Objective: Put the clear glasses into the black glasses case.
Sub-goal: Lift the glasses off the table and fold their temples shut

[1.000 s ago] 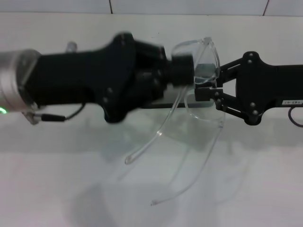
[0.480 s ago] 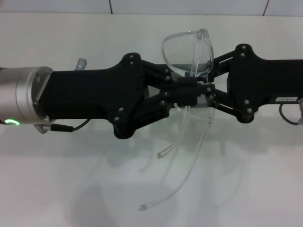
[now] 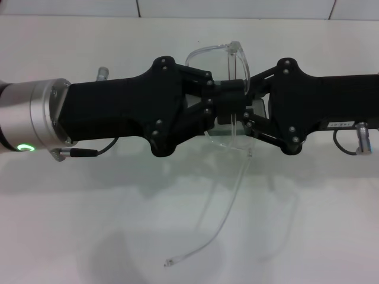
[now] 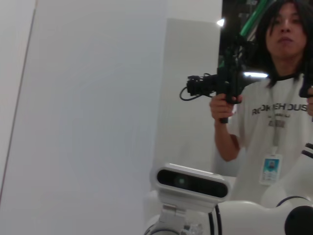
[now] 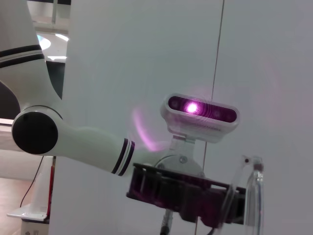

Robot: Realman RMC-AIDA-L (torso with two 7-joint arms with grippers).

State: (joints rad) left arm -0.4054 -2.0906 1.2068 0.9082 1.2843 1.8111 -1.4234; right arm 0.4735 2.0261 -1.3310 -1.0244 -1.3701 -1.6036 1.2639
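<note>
Head view: both hands are meeting above the white desk (image 3: 89, 207), left hand (image 3: 228, 103) and right hand (image 3: 249, 112) each pinching the clear glasses (image 3: 222, 59).

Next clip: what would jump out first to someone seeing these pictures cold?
Two black grippers meeting mid-frame above the white table: the left gripper and right gripper both hold the clear glasses in the air, one thin arm dangling toward the table. In the left wrist view, a person stands beyond the robot holding a handheld device.
</note>
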